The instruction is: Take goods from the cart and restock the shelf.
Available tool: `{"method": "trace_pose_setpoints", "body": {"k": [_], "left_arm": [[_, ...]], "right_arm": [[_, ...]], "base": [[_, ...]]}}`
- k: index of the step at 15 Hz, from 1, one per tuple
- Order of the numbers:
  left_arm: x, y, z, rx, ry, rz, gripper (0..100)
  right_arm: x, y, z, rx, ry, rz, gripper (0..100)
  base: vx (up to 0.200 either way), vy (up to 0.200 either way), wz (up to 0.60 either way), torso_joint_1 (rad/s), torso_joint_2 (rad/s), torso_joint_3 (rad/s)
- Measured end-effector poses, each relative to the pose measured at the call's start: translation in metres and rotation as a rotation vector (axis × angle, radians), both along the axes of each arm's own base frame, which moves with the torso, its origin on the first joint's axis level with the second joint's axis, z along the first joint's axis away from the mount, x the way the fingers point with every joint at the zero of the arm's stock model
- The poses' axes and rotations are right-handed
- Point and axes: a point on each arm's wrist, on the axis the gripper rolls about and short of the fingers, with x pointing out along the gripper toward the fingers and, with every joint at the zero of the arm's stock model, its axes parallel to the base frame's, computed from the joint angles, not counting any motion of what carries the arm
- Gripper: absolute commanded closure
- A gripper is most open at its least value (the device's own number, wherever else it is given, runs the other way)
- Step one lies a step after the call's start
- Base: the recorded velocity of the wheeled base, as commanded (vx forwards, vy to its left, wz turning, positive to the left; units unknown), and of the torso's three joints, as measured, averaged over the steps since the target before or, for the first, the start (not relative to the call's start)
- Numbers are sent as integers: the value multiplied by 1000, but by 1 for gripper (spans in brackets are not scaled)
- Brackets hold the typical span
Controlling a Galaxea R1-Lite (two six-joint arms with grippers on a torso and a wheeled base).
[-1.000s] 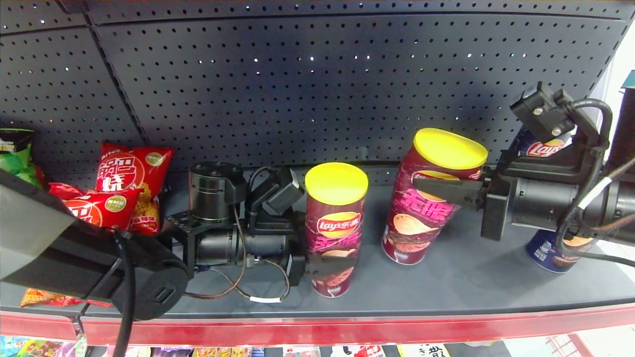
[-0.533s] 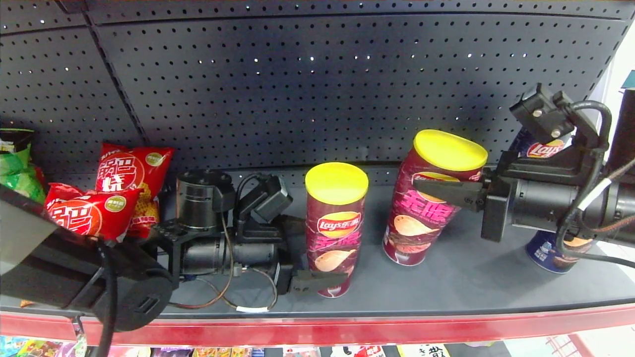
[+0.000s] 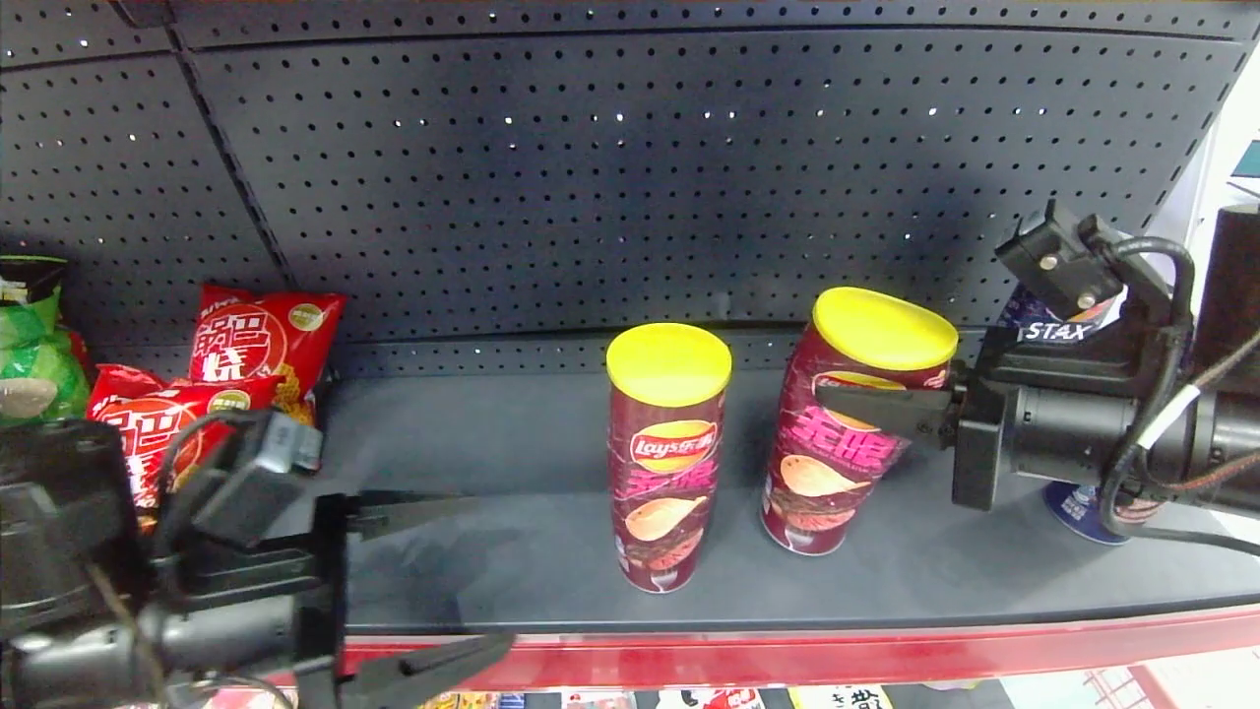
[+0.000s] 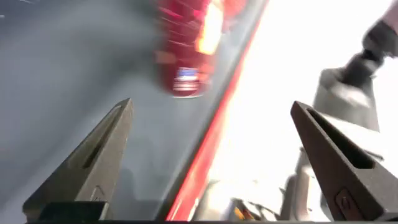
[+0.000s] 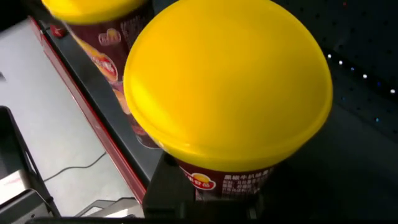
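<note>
Head view shows the right gripper (image 3: 849, 399) pinching the tilted chip can (image 3: 837, 473) just below its lid, just beside the upright can (image 3: 667, 473). The robot should set the can level before letting go, then draw straight back. The left gripper (image 3: 433, 586) hangs spread at the shelf's front edge.

Bare shelf (image 3: 492, 551) lies open between red bags (image 3: 258, 345) and upright can (image 3: 667, 473), second can (image 3: 832, 483) just beside.
</note>
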Motion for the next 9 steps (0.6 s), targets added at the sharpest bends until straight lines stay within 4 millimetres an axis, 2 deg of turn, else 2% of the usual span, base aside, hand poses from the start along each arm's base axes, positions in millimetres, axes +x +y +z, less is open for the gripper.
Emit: {"method": "trace_pose_setpoints", "body": {"k": [2,4,6,9], "left_arm": [[-25,36,14,-59,-65,186,0],[-55,61,23,-139,-113,373,0],[-78,72,28,-199,-152,503,0],[-96,77,24,-200,-219,617,0]], "right_arm": [[-3,-2,-4,-6,11,0,100],[-4,-3,-3,-4,8,1,100],[-3,-2,0,3,-4,3,100],[3,1,3,7,-9,-1,100]], "base": [[0,0,0,0,0,0],[0,0,0,0,0,0],[0,0,0,0,0,0],[0,0,0,0,0,0]]}}
